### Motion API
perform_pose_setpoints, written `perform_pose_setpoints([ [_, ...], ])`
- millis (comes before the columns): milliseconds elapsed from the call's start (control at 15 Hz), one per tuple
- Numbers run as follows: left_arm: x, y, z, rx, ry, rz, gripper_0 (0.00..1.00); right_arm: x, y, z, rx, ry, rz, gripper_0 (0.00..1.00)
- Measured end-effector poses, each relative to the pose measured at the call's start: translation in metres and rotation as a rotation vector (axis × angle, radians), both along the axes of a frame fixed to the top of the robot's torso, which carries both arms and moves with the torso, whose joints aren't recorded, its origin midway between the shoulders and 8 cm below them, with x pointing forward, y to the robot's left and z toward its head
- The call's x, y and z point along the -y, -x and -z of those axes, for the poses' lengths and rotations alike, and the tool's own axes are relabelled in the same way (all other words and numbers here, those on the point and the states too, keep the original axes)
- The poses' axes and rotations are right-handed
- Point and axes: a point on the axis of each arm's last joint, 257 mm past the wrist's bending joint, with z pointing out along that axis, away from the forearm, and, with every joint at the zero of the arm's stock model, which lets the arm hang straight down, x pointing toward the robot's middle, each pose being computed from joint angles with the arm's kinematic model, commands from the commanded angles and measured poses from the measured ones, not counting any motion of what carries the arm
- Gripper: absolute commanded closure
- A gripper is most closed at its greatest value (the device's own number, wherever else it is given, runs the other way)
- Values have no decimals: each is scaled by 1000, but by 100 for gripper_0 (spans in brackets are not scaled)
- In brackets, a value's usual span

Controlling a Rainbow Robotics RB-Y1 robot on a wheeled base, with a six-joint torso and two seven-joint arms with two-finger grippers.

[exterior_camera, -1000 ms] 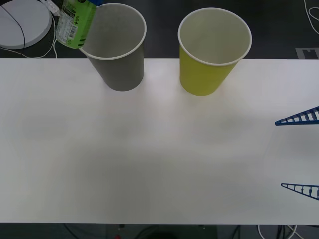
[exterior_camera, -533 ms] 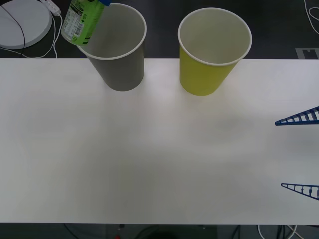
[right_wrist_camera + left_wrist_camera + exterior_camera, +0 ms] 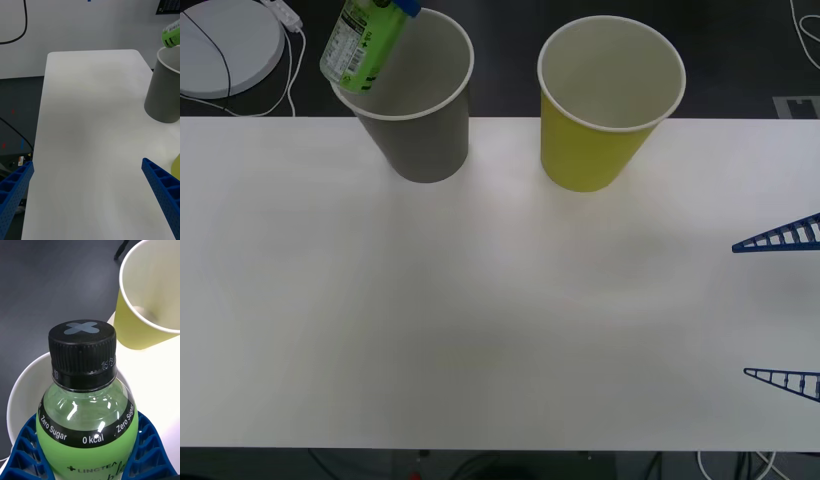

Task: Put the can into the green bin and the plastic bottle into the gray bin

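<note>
Plastic bottle [image 3: 363, 42]: gripped by left gripper [image 3: 88, 450] fingers, tilted over gray bin [image 3: 416, 100] far-left rim, evidently for dropping in. Green bin [image 3: 605, 100]: right. Right gripper [image 3: 783, 308]: spread wide, idle.

- Table [image 3: 480, 300]: white, smooth top, rounded corners seen from the right wrist view.
- Gray bin [image 3: 420, 110]: upright at the table's far edge, left of centre.
- Green bin [image 3: 600, 110]: upright at the far edge, just right of the gray bin, not touching.
</note>
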Motion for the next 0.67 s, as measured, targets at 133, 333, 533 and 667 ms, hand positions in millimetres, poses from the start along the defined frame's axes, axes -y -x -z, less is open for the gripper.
perform_pose_setpoints([
  [133,2,-1,1,5,-9,1,100,0,0,0,0,0,0,0],
  [333,1,-3,2,11,-21,0,100,0,0,0,0,0,0,0],
  [533,-1,-4,2,17,-31,-2,100,0,0,0,0,0,0,0],
  [667,-3,-5,1,21,-35,-7,100,0,0,0,0,0,0,0],
])
